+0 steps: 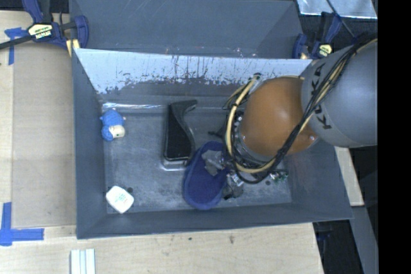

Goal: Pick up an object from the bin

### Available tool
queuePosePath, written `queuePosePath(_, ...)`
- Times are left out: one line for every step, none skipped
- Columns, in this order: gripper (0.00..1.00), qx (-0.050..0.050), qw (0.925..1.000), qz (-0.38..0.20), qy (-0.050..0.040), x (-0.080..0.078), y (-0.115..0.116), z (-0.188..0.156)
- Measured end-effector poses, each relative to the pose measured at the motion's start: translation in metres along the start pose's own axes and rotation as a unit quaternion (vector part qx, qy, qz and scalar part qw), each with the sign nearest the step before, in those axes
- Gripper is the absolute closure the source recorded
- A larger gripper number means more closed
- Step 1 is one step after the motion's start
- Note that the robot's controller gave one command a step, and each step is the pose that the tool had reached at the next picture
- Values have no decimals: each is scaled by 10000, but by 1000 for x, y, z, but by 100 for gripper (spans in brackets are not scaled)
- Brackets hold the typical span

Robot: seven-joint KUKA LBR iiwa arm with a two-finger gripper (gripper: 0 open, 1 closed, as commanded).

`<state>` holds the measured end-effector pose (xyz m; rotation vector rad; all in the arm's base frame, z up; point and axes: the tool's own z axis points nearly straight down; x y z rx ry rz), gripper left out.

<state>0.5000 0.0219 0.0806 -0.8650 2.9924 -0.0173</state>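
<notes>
Camera view, looking down: the gripper [226, 178], whose grasp state cannot be told beneath the orange wrist cover [273, 119], sits low against the dark blue rounded soft object [196, 188] at the front centre of the grey metal bin [90, 151], presumably positioned to grip it.

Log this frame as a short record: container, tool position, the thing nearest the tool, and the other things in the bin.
container: grey metal bin
tool: tool low in the bin, right of centre, at the right edge of the nearest thing
nearest thing: dark blue rounded soft thing, by the front wall
other things: black curved object with a flared top end, centre; small blue toy figure, left; small white lump, front-left corner
</notes>
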Motion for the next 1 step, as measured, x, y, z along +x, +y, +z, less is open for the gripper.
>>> queuePosePath(100, -64, 10000, 13, 65, -5, -4, -110)
